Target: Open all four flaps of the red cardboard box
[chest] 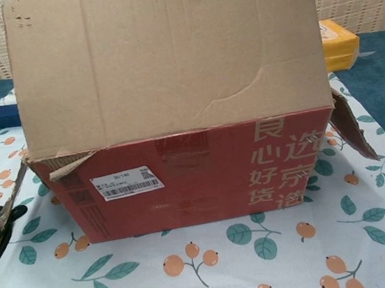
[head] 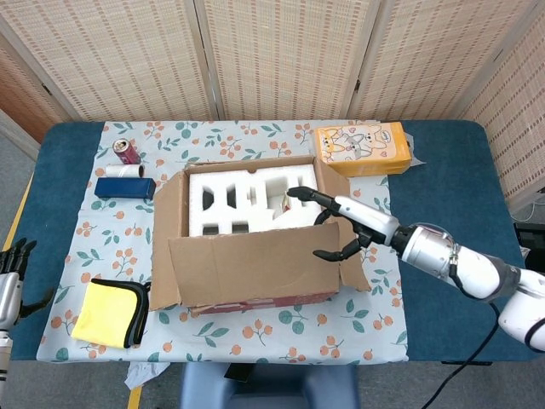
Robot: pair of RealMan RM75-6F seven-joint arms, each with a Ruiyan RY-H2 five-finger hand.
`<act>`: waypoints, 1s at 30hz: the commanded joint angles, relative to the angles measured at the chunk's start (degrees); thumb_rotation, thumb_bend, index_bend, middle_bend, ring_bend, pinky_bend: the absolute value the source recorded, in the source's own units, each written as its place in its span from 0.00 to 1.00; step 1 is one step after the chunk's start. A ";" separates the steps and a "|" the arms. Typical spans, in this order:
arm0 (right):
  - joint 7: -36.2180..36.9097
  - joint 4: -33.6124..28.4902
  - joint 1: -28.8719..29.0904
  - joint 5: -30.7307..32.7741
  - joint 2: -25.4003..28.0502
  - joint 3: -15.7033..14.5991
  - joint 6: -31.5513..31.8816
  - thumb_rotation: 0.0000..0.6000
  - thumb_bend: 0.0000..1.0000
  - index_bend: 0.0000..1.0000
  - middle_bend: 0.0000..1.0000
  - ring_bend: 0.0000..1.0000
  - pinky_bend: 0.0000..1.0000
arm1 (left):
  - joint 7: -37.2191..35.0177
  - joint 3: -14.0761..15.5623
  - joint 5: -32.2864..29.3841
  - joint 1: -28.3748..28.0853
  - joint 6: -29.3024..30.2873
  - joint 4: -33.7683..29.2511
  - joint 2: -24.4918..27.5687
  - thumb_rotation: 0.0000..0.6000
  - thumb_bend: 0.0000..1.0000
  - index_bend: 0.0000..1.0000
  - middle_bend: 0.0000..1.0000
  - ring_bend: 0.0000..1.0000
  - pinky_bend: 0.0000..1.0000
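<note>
The red cardboard box (head: 255, 300) sits mid-table, its printed red front (chest: 183, 180) filling the chest view. Its near flap (head: 247, 266) is raised and stands almost upright (chest: 167, 56), blocking everything behind it in the chest view. The left flap (head: 166, 243) and right flap (head: 351, 264) hang outward. White foam (head: 243, 200) shows inside. My right hand (head: 341, 228) reaches over the box's right side with fingers spread, against the inner face of the near flap, holding nothing. My left hand (head: 13, 268) hangs open off the table's left edge.
An orange tissue box (head: 364, 149) lies behind the box on the right. A red can (head: 125, 150), a white roll (head: 128, 171) and a blue box (head: 124, 187) sit at the back left. A yellow cloth (head: 106, 313) lies front left.
</note>
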 commanded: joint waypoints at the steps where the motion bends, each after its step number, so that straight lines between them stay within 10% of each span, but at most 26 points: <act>1: -1.90 -3.24 -1.28 -0.04 2.90 -0.20 1.72 1.00 0.38 0.00 0.00 0.00 0.35 | 0.35 0.20 0.00 -0.39 -0.53 0.20 -0.27 1.00 0.40 0.00 0.04 0.00 0.01; 23: -8.58 -14.80 -11.43 -11.38 14.61 -5.78 10.16 1.00 0.39 0.00 0.00 0.00 0.50 | 3.38 0.84 0.42 -0.59 0.11 -1.04 -0.56 1.00 0.40 0.00 0.03 0.00 0.01; 30: -24.59 -15.32 -14.49 -3.71 16.94 -5.35 1.73 1.00 0.39 0.00 0.00 0.00 0.51 | 3.42 0.91 0.75 -0.63 0.41 -1.23 -0.56 1.00 0.40 0.00 0.03 0.00 0.01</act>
